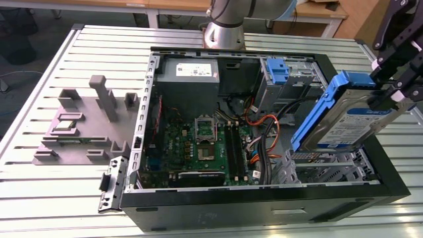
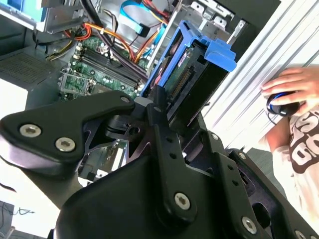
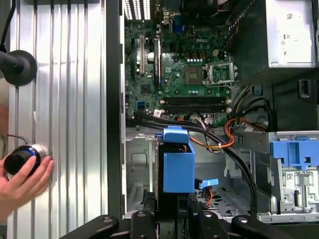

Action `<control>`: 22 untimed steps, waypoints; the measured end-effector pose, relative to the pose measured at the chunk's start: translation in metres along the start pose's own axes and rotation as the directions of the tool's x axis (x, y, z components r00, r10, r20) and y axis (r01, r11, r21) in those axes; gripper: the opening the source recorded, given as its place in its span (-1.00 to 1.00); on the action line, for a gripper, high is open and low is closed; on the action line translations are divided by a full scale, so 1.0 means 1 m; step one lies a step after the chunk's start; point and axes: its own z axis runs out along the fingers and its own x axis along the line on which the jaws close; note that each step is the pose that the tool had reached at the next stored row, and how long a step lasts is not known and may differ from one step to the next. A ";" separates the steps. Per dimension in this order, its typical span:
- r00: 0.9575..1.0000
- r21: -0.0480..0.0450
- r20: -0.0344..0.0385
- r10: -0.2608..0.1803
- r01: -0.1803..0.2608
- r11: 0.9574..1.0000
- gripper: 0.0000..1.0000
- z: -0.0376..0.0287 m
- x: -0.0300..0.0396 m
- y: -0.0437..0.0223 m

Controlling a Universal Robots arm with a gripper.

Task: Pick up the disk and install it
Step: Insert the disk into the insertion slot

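At the exterior view's left, a grey fixture point(image 1: 79, 124) lies on the slatted counter point(image 1: 39, 198). Just beside it stands the open computer case point(image 1: 264, 210). Inside it, going to the right, there are the green motherboard point(image 1: 198, 144), the grey power-supply box point(image 1: 191, 74) at the far wall, and a bare blue bracket point(image 1: 278, 72) in an upper bay. At the exterior view's right the disk point(image 1: 347, 126) is in the air, steeply tilted, with its labelled face toward the camera and blue rails round its edges. Its lower end hangs over the metal cage point(image 1: 330, 166) in the corner of the case, and I cannot tell whether it touches the cage. The gripper point(image 1: 387, 94) reaches in from above, and its jaws are closed on the upper end of the disk, so the disk is lifted but not yet seated. In the first wrist view a person's hand point(image 3: 22, 181) rests on a small round device point(image 3: 20, 159) on the counter, outside the case. I judge the disk to be stiff and rather heavy for its size, with smooth metal faces that may slip, and sensitive to knocks. The plastic rails probably bend a little, so the firm body near one short end seems the best place to hold it
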 end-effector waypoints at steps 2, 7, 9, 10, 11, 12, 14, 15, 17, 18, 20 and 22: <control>1.000 0.000 0.000 -0.004 0.004 1.000 -0.30 0.0019 0.0000 -0.0030; 1.000 -0.001 -0.001 -0.013 0.013 1.000 -0.30 0.0059 0.0001 -0.0074; 1.000 -0.001 -0.001 -0.013 0.013 1.000 -0.30 0.0065 0.0008 -0.0074; 1.000 -0.001 -0.001 -0.013 0.013 1.000 -0.30 0.0068 0.0015 -0.0075; 1.000 -0.001 -0.001 -0.013 0.013 1.000 -0.30 0.0074 0.0023 -0.0075; 1.000 -0.001 0.000 -0.013 0.013 1.000 -0.30 0.0092 0.0037 -0.0077; 1.000 -0.001 -0.001 -0.013 0.013 1.000 -0.30 0.0110 0.0041 -0.0078; 1.000 -0.001 -0.001 -0.014 0.014 1.000 -0.30 0.0119 0.0041 -0.0081; 1.000 -0.001 -0.001 -0.015 0.015 1.000 -0.30 0.0136 0.0042 -0.0090; 1.000 -0.001 -0.001 -0.015 0.015 1.000 -0.30 0.0143 0.0042 -0.0092; 1.000 -0.001 -0.001 -0.016 0.016 1.000 -0.30 0.0157 0.0043 -0.0094; 1.000 -0.001 -0.001 -0.015 0.015 1.000 -0.30 0.0172 0.0044 -0.0096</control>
